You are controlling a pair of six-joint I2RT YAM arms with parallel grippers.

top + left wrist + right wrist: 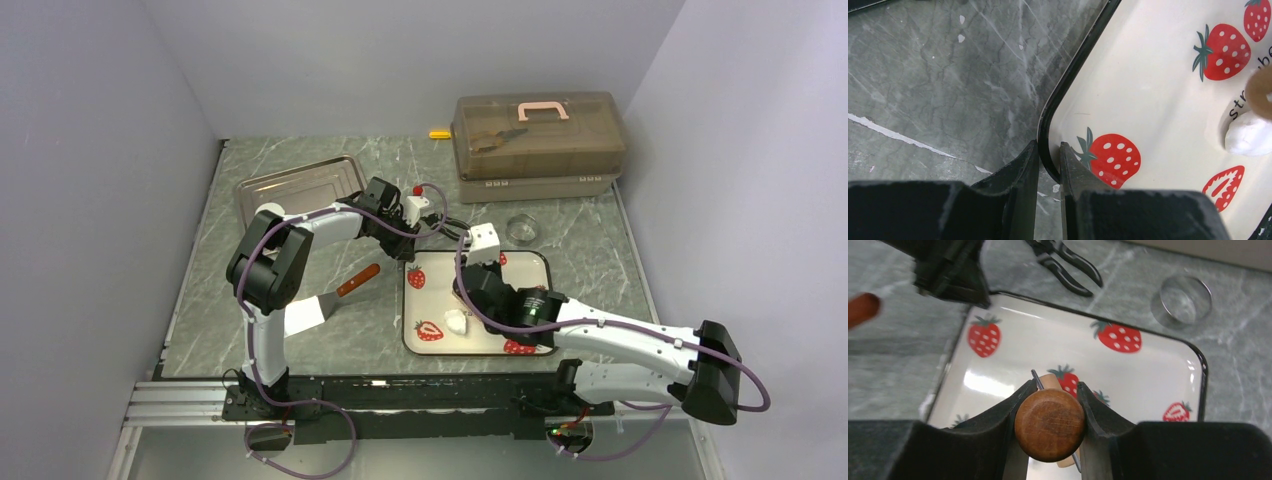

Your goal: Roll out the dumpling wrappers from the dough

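It looks like a robot lab: plain grey walls (pixel 100 150) around a table (pixel 590 250), robot arms (pixel 620 335) bolted at six o'clock.

Lidded box (pixel 540 135) at back – steel tray (pixel 300 185) far left; glass ring (pixel 521 229) just beyond strawberry plate (pixel 440 300).

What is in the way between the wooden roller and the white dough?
Nothing I can see. The right gripper holds the wooden roller over the strawberry tray, and the dough lump lies bare on it, right beside the roller's end.
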